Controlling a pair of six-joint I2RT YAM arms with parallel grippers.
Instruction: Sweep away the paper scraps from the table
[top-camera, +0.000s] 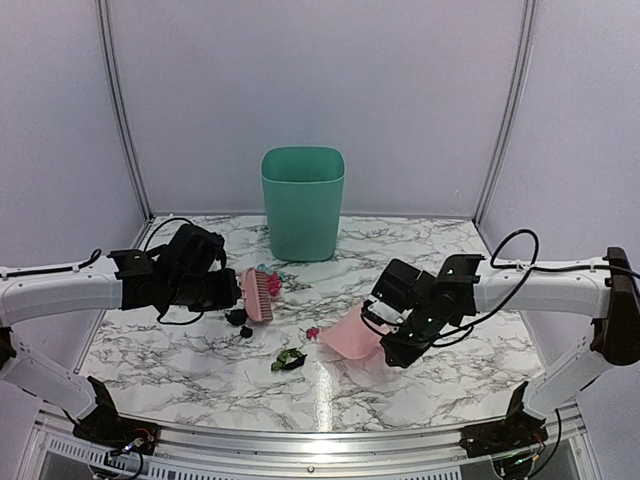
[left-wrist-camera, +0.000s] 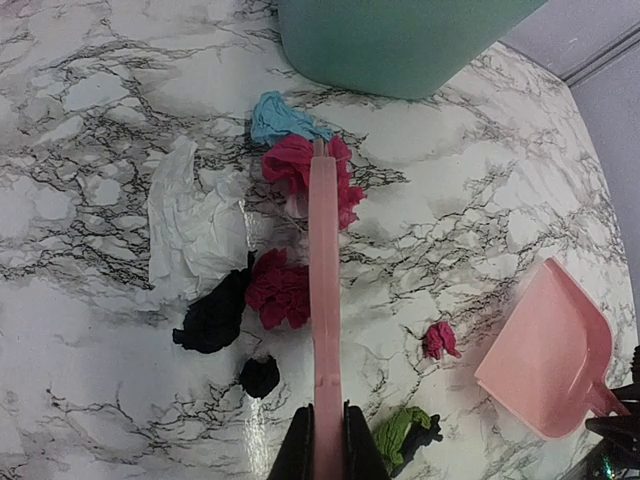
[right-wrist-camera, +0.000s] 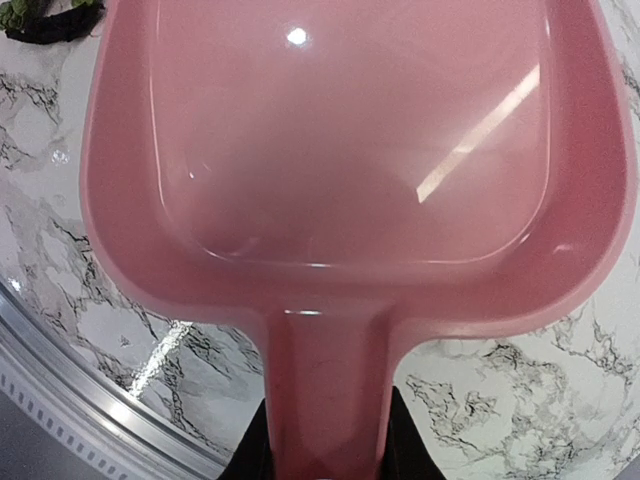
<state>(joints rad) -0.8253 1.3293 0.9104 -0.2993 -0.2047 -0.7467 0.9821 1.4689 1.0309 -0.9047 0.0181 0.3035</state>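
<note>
The left tool (left-wrist-camera: 327, 445) is clamped tight on the handle of the pink brush (left-wrist-camera: 325, 300). The brush's head lies among the paper scraps (left-wrist-camera: 280, 290), which are scattered on the tabletop (top-camera: 200, 380) just in front of the teal bin (top-camera: 303, 200). The right tool (right-wrist-camera: 328, 440) is closed around the handle of the pink dustpan (right-wrist-camera: 350, 150), which is held in front of the bin and to its right. A few scraps lie between the dustpan and the brush.

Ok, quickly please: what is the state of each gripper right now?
Left gripper: closed, holding the pink brush.
Right gripper: closed, holding the pink dustpan by its handle.
</note>
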